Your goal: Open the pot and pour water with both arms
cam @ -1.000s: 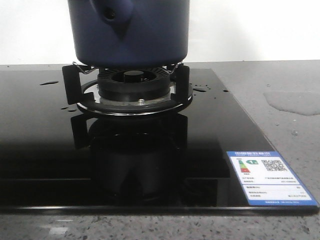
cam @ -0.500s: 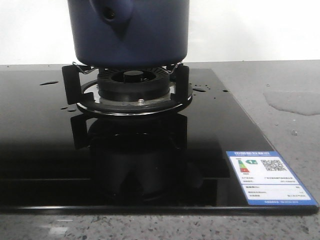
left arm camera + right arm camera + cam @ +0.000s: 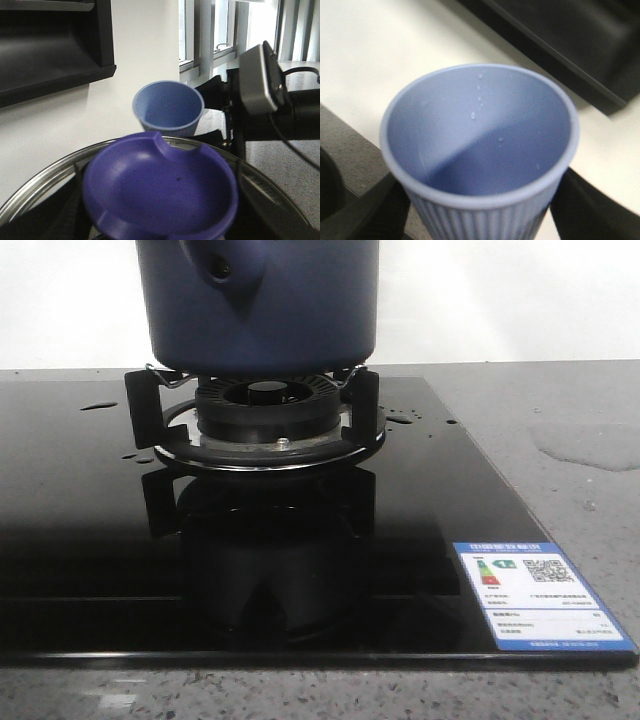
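Pot: I see the dark navy pot [image 3: 262,302] sitting upright on the black burner stand [image 3: 255,415], in the middle of the front view; its top runs out of that picture, and its stubby handle socket with the round hole faces my camera.

Cooktop: the stand rests on a glossy black glass cooktop [image 3: 90,530], which lies on a grey speckled tabletop [image 3: 560,400]. A blue and white label [image 3: 542,596] sits at the near right corner of the glass.

Water: I see small drops [image 3: 405,418] on the glass just right of the stand, and a larger wet patch [image 3: 585,445] on the tabletop well to the right.

Left hand: in the left wrist view a blue-purple knob [image 3: 160,192] on a glass lid with a metal rim [image 3: 40,187] fills the foreground. The fingers are hidden, so I cannot tell how the hand stands.

Right hand: in the right wrist view a pale blue ribbed cup [image 3: 480,150] stands upright between the dark fingers [image 3: 365,210], which press on its sides. Inside it I see only a few droplets. The same cup shows beyond the lid in the left wrist view.
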